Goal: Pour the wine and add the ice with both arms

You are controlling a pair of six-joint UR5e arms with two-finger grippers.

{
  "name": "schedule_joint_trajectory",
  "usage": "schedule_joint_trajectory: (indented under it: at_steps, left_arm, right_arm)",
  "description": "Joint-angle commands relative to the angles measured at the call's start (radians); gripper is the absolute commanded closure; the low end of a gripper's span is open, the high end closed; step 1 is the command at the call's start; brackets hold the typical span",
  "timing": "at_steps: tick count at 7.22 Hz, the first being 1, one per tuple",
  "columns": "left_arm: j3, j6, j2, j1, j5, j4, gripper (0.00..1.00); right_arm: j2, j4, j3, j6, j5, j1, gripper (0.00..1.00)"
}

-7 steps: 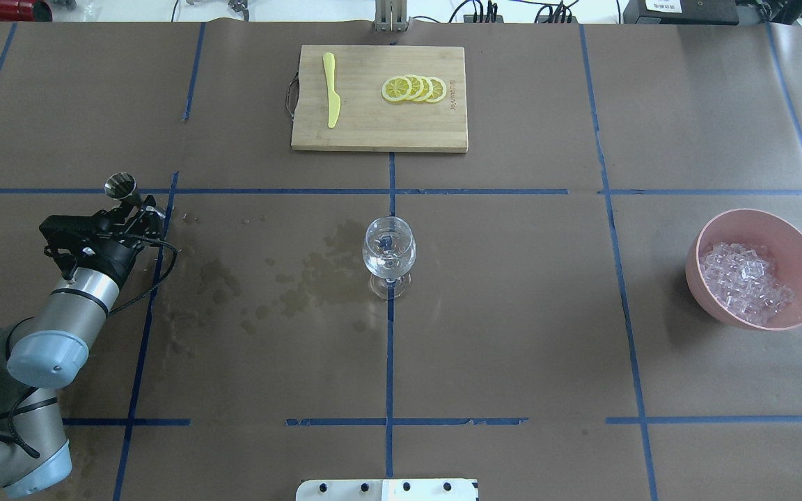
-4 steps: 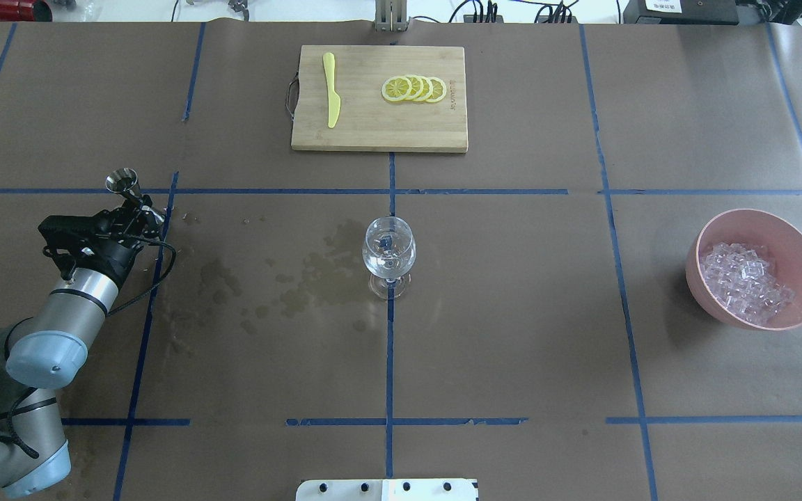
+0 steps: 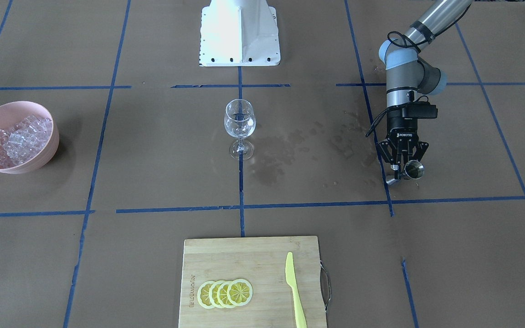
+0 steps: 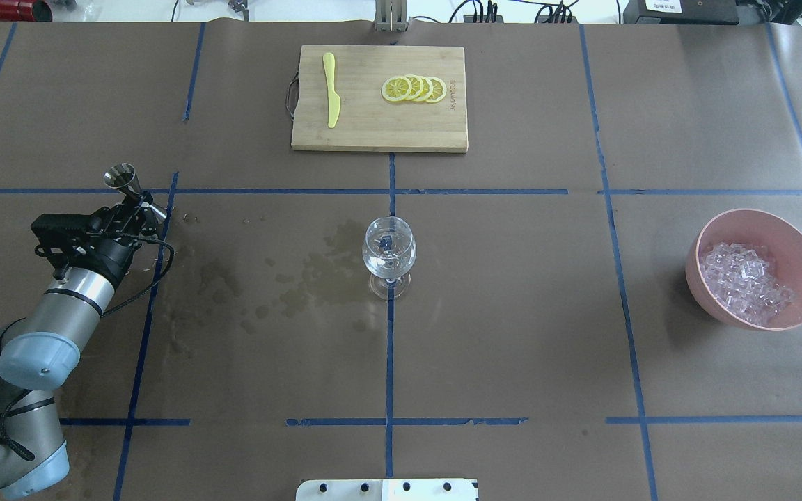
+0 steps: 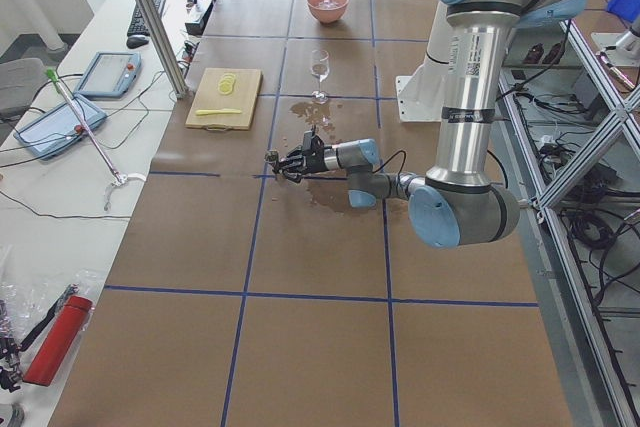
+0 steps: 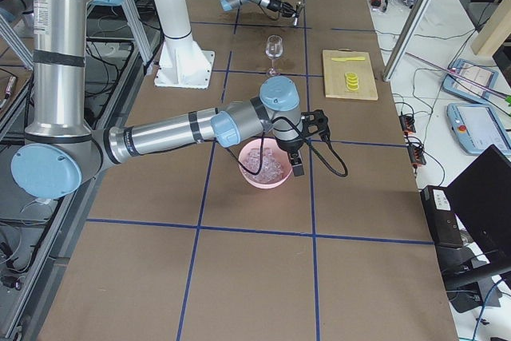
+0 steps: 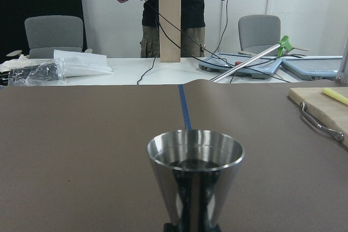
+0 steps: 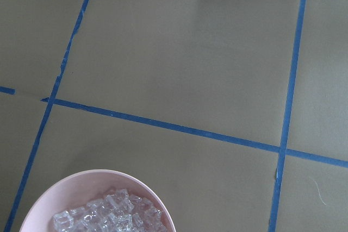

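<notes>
We saw the left gripper clamped on a shiny conical jigger by wet stains near the left edge — the right gripper jaws we couldn't tell.

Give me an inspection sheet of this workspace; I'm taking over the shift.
Surface: brown paper, blue tape grid, wet stains beside the glass.
Job's things: wine glass upright at centre; ice heaped in pink bowl; steel jigger, held.
Clutter: cutting board with lemon slices, yellow knife.
Claws: left claw shut on jigger; right claw over bowl, state unclear.
Cables: black cable loops off left wrist.
Surroundings: person, chairs beyond table.
</notes>
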Motion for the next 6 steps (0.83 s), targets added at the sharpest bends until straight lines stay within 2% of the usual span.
schedule_joint_trajectory:
  at_steps: [1,3,5,6]
  left_arm:
    - [-0.05,0.03,0.005,0.0,0.0,-0.082,1.0]
    - [-0.094,0.229,-0.01,0.0,-0.002,-0.156,1.0]
    - [-0.104,0.27,-0.016,0.002,-0.012,-0.274,1.0]
    - [-0.129,0.325,-0.018,0.002,-0.027,-0.27,1.0]
  right_arm:
    - [-0.001,0.0,0.001,0.0,0.0,0.0,0.0]
    - [0.0,0.0,-0.001,0.0,0.0,0.0,0.0]
    - [0.0,0.0,-0.004,0.005,0.0,0.0,0.0]
    - [0.0,0.0,-0.004,0.003,0.0,0.0,0.0]
